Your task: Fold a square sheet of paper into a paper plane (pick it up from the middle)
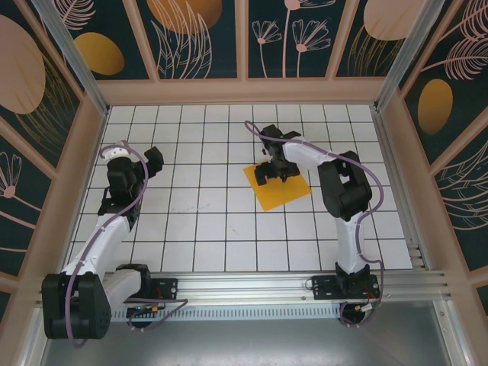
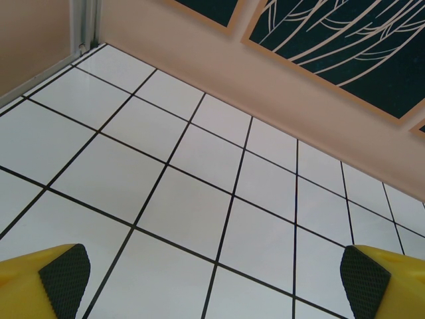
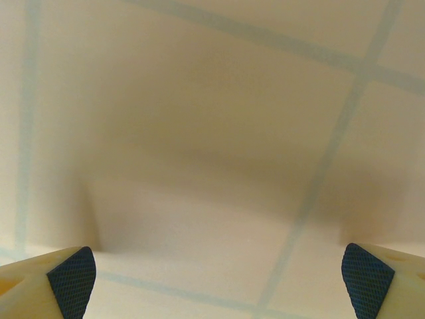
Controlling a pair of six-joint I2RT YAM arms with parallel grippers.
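The thin orange-yellow square sheet of paper [image 1: 286, 194] lies flat on the white tiled desk [image 1: 198, 229], directly beneath the right fingers [image 3: 72, 282], spread wide over its middle. The left fingers [image 2: 63, 276], also spread, sit well apart.

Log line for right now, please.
stage: pickup not yet done | paper: flat, unfolded | right gripper: open, over paper | left gripper: open, off to the left, clear of paper

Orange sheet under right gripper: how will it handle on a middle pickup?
Orange sheet lies thin and flat: probably floppy, sagging around a pinch. Likely very light; the open right gripper may slide it across the glossy table.
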